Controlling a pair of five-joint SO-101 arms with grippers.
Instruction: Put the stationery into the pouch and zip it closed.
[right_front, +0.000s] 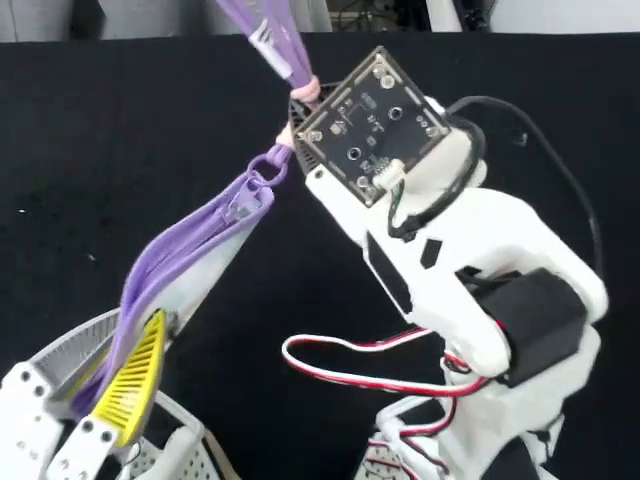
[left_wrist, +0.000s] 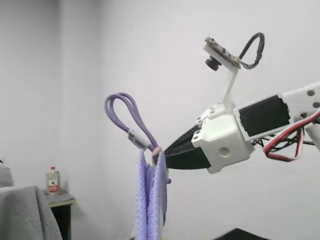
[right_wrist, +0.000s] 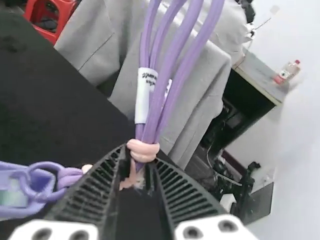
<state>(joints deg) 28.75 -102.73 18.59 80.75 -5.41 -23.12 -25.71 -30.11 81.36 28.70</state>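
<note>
Two ends held: right gripper (right_wrist: 136, 172) pinches the cord loop, left gripper (right_front: 115, 375) clamps the pouch (right_front: 190, 250). The pouch still looks unzipped; next, let go of the cord.

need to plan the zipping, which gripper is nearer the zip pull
Right. The right gripper clamps the cord loop just beside the zip pull; the left gripper holds the pouch's far end.

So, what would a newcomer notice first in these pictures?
The purple pouch is stretched in the air above the black table, held between the two arms. The right gripper pinches its cord loop between black fingers at one end. The left gripper, with a yellow finger, holds the other end.
</note>
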